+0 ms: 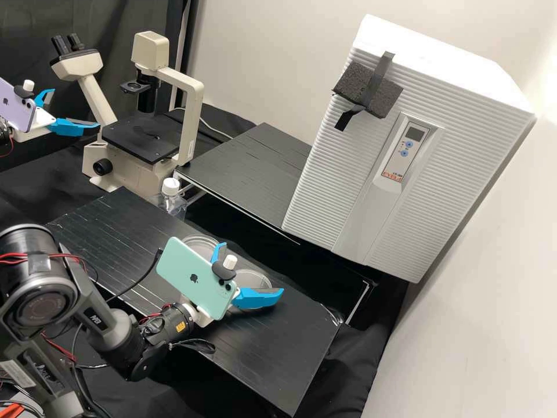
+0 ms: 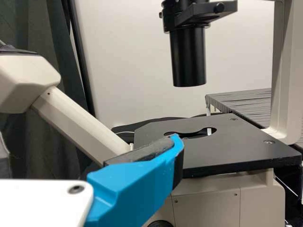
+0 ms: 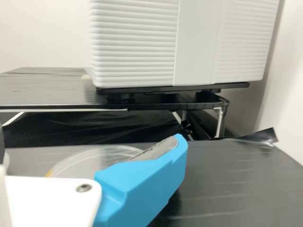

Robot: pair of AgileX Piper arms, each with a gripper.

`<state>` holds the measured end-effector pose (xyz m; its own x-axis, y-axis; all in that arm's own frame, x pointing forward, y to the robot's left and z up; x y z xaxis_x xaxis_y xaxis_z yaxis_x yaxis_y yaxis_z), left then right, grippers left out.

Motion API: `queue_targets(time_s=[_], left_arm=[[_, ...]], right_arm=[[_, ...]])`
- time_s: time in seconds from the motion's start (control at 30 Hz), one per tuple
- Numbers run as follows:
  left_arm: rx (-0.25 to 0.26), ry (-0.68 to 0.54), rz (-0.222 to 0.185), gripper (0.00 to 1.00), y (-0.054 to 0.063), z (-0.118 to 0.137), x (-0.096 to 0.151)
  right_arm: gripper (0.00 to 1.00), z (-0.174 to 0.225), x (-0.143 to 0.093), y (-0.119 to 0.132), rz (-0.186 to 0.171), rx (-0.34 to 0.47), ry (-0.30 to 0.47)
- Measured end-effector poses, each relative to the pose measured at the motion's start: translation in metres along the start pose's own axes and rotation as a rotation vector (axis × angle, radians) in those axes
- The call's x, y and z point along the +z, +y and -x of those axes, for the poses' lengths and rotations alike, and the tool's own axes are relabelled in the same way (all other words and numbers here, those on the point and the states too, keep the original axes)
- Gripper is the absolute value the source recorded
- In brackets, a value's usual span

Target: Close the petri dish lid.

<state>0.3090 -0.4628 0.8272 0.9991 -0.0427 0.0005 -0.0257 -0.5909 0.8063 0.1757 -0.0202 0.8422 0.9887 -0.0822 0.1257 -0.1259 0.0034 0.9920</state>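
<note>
at the far left of the high view, the left gripper point(image 1: 76, 108) is hanging with its blue fingers standing wide apart, and a lilac phone point(image 1: 17, 109) is riding on its mount. in the left wrist view, one blue finger is crossing in front of the black stage point(image 2: 241, 146) of the microscope point(image 1: 190, 125), which is standing beside that gripper. next along, a capped bottle point(image 1: 173, 203) is standing behind the lower black bench top point(image 1: 278, 360). on this bench top, a clear round piece point(image 1: 202, 242) is lying partly behind a mint green phone point(image 1: 194, 278), which is sitting on the mount of the right gripper point(image 1: 253, 267). that gripper's jaws are opening wide, one finger well apart from the other. a second clear round piece point(image 1: 253, 280) is lying on the same surface, just beside the first, with the nearer blue finger crossing in front of it; whether they are touching, i cannot tell. which piece is serving as the lid is also unclear. farther right, a white cabinet point(image 1: 464, 128) is standing on the raised black shelf point(image 1: 255, 168), and a dark foam block point(image 1: 351, 81) is resting against its ribbed front under a strap.
</note>
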Motion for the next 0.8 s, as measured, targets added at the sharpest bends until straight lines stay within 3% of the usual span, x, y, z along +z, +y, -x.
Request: queue_targets(time_s=[0.57,0.8], left_arm=[[0.000,0.000,0.000,1.00,0.0000,0.0000,0.0000],[0.000,0.000,0.000,1.00,0.0000,0.0000,0.0000]], right_arm=[[1.00,0.0016,0.0049,0.0013,-0.017,0.002,-0.004],[1.00,0.0052,0.0034,0.0033,-0.051,0.009,0.007]])
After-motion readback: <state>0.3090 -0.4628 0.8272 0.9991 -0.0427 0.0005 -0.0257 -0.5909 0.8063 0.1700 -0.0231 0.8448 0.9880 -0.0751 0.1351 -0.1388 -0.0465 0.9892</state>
